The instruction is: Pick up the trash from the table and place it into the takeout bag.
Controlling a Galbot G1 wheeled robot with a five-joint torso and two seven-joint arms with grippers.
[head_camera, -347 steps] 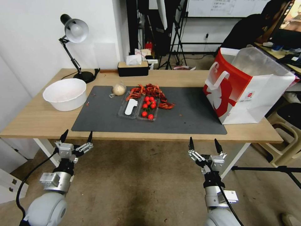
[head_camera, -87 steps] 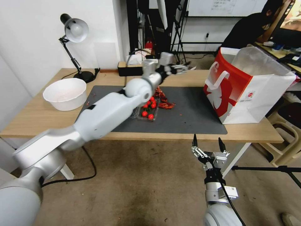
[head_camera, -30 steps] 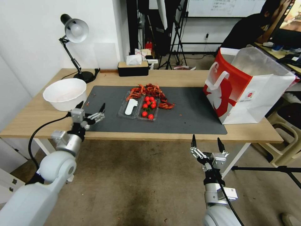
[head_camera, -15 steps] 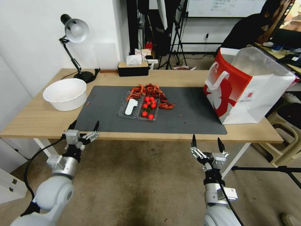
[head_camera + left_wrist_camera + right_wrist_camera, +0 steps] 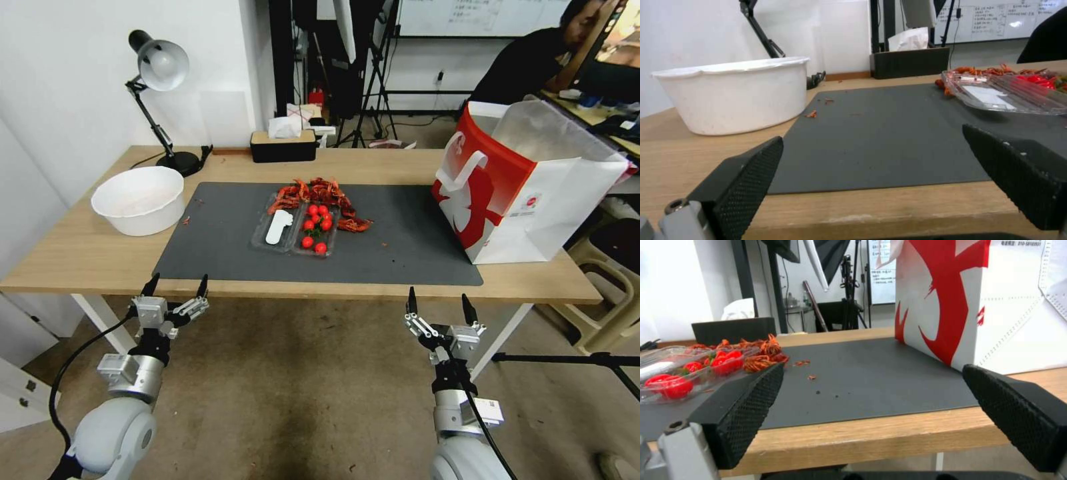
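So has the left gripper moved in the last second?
Yes. The left gripper, jaws open, has drawn back only slightly at the table's near edge.

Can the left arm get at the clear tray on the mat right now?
Probably yes: the left gripper hangs open before the table, and bare mat lies between it and the clear tray.

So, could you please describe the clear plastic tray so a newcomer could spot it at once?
On the light-wood table lies a dark grey mat. Near its middle sits the clear plastic tray, two compartments wide: one holds a white utensil, the other red cherry tomatoes, with red crayfish shells heaped behind it.
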